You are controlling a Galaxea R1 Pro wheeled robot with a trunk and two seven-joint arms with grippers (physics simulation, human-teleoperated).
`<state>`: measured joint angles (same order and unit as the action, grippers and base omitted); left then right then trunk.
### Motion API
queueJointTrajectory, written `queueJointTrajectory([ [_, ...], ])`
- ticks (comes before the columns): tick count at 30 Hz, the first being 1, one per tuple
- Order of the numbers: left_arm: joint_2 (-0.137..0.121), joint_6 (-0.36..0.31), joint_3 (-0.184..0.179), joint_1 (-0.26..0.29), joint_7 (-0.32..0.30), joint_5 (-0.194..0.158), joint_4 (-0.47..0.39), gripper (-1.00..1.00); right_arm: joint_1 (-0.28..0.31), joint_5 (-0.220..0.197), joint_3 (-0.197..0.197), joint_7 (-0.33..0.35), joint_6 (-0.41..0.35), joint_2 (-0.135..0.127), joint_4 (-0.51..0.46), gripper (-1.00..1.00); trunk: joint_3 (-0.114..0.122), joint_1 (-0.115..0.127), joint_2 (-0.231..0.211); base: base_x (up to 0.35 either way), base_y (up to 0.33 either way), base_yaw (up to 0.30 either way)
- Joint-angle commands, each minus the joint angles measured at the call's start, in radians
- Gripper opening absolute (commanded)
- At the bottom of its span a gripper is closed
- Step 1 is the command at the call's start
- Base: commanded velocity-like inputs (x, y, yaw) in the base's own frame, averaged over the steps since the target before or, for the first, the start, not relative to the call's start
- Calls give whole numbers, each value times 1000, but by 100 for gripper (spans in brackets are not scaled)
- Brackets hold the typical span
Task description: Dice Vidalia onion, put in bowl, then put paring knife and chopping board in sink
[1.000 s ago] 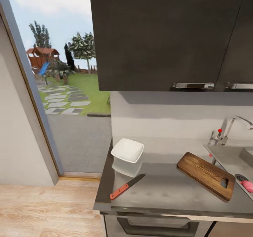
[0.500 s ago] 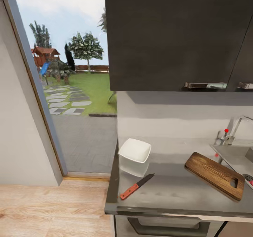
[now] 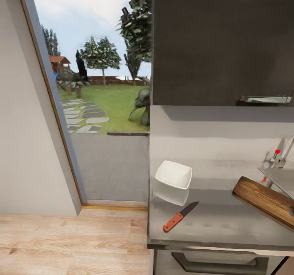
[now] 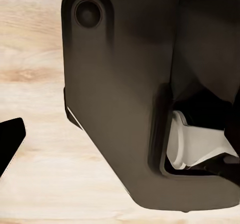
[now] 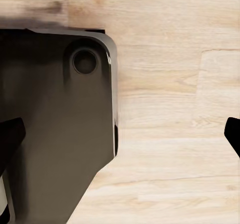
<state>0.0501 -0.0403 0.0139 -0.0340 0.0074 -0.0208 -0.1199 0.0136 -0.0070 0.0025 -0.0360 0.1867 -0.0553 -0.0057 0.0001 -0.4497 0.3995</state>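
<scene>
While the head view looks over the grey surface [image 3: 228,222], the bowl [image 3: 174,175] sits near its left end, the paring knife [image 3: 180,216] just in front of it, the chopping board [image 3: 263,199] well to the right, beside the sink [image 3: 281,176]. Both wrist views face the wood floor [image 5: 170,109]; how either arm's jaws stand cannot be told.

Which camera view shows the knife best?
The head view: the knife lies whole on the countertop, just in front of the bowl. Both wrist views look down at wood floor and dark robot parts instead.
</scene>
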Motion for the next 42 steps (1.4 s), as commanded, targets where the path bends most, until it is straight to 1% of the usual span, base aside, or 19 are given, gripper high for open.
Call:
queueJointTrajectory([
  [1, 0, -4, 1, -1, 1, -2, -12, 100, 0, -1, 1, -2, 4, 0, 1, 100, 0, 0, 0, 0, 239, 0],
  [4, -1, -5, 0, -1, 2, -2, -65, 100, 0, -1, 1, -2, 4, 0, 1, 100, 0, 0, 0, 0, 158, 0],
  [6, -3, -18, 0, -1, 6, -2, -228, 100, 0, -1, 1, -2, 4, 0, 1, 100, 0, 0, 0, 0, 26, 0],
  [8, -4, -29, 1, -1, 6, -2, -286, 100, 0, -1, 1, -2, 4, 0, 2, 100, 0, 0, 0, 0, 10, 0],
  [9, -3, -113, 1, -1, 7, -2, -438, 100, 0, -1, 1, -2, 4, 0, 2, 100, 0, 0, 0, 0, 2, 0],
  [12, -3, -289, 1, -1, 7, -2, -623, 100, 0, -1, 1, -2, 4, 0, 3, 100, 0, 0, 0, 0, 1, 0],
  [14, -4, -370, 1, -1, 7, -2, -706, 100, 0, -1, 1, -2, 4, 0, 3, 100, 0, 0, 0, 0, 0, 0],
  [17, -3, -545, 1, -1, 6, -2, -903, 100, 0, -1, 1, -2, 4, 0, 4, 100, 0, 0, 0, 0, 0, 0],
  [21, -1, -699, 1, 5, 13, -2, -1115, 100, 0, -1, 1, -2, 4, 0, 4, 100, 0, 0, 0, 0, 0, 0],
  [24, 1, -838, 1, 68, 30, -1, -1218, 100, 0, -1, 1, -2, 4, 0, 4, 100, 0, 0, 0, 0, 0, 0],
  [28, 1, -927, 1, 195, 45, -1, -1232, 100, 0, -1, 1, -2, 4, 0, 4, 100, 0, 0, 0, 0, 0, 0],
  [31, 1, -948, 1, 311, 49, -1, -1176, 100, 0, -1, 1, -2, 4, 0, 4, 100, 0, 0, 0, 0, 0, 0],
  [33, 1, -955, 1, 422, 51, -1, -1092, 100, 0, -1, 1, -2, 4, 0, 4, 100, 0, 0, 0, 0, 0, 0],
  [34, 2, -959, 1, 623, 51, -1, -870, 100, 0, -1, 1, -2, 4, 0, 4, 100, 0, 0, 0, 0, 0, 0],
  [36, 3, -957, 1, 703, 51, -1, -771, 100, 0, -1, 1, -2, 4, 0, 4, 100, 0, 0, 0, 0, 0, 0],
  [38, 6, -955, 1, 847, 51, -1, -596, 100, 0, -1, 1, -2, 4, 0, 4, 100, 0, 0, 0, 0, 0, 0],
  [39, 6, -954, 1, 879, 51, -1, -561, 100, 0, -1, 1, -2, 4, 0, 4, 100, 0, 0, 0, 0, 0, 0],
  [41, 6, -952, 1, 995, 51, -2, -460, 100, 0, -1, 1, -2, 4, 0, 4, 100, 0, 0, 0, 0, 0, 0],
  [42, 6, -952, 1, 1020, 51, -2, -443, 100, 0, -1, 1, -2, 4, 0, 4, 100, 0, 0, 0, 0, 0, 0],
])
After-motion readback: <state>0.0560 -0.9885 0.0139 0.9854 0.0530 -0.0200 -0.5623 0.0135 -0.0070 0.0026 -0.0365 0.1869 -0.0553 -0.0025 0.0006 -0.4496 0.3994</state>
